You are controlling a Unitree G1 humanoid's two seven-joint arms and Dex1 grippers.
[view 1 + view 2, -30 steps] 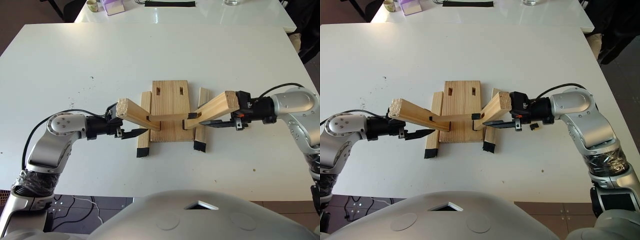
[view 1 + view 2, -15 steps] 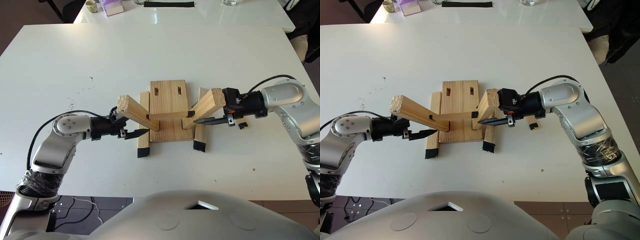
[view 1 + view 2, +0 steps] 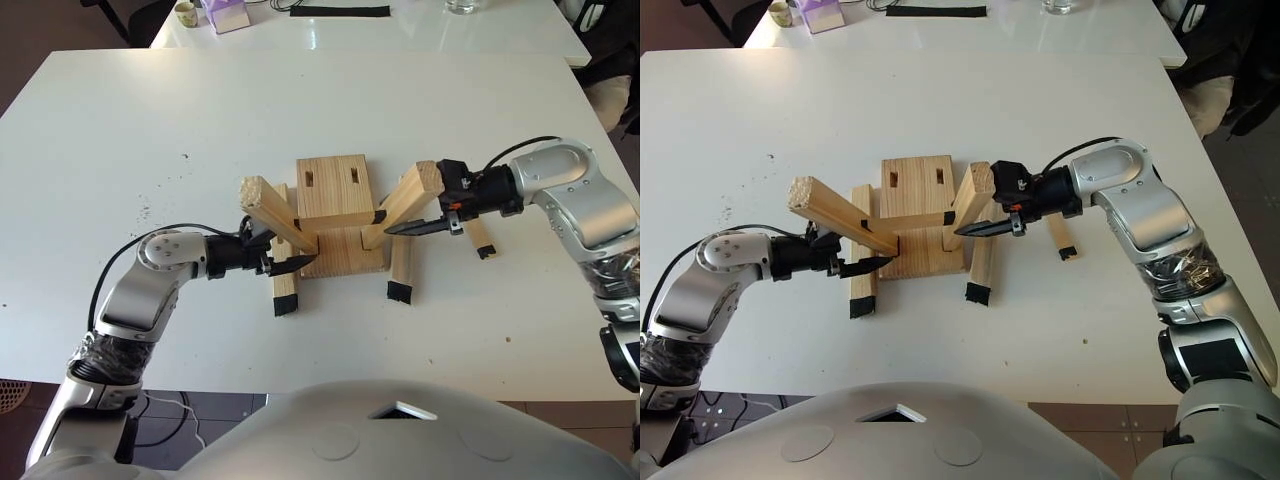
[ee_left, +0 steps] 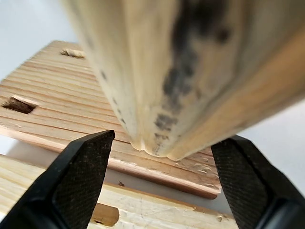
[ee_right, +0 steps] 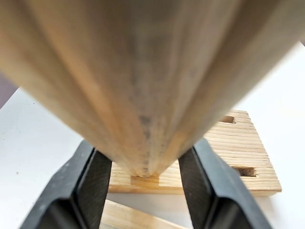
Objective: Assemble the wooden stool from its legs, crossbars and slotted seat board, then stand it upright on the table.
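Note:
Two pale wooden legs joined by a short crossbar (image 3: 340, 222) stand in the slotted seat board (image 3: 335, 180), which lies flat mid-table. My left gripper (image 3: 288, 256) is part open around the left leg (image 3: 262, 203); in the left wrist view its black fingers (image 4: 81, 167) flank that leg (image 4: 181, 71) above the board (image 4: 57, 105). My right gripper (image 3: 402, 222) is shut on the right leg (image 3: 412, 190), whose underside (image 5: 143, 71) sits between the fingers (image 5: 81, 191). Both legs slope up and outward from the crossbar.
Two more legs with black tips lie beside the board, one on the left (image 3: 286, 288) and one on the right (image 3: 401, 275). A short black-tipped piece (image 3: 481, 240) lies near my right wrist. A second table behind holds a cup (image 3: 185, 12), a purple box (image 3: 225, 12) and a black strip (image 3: 340, 9).
Both arms have drawn inward and away from me, tipping the joined legs and crossbar more upright in the seat board. The legs now slope more steeply. The short piece by my right wrist is now less hidden.

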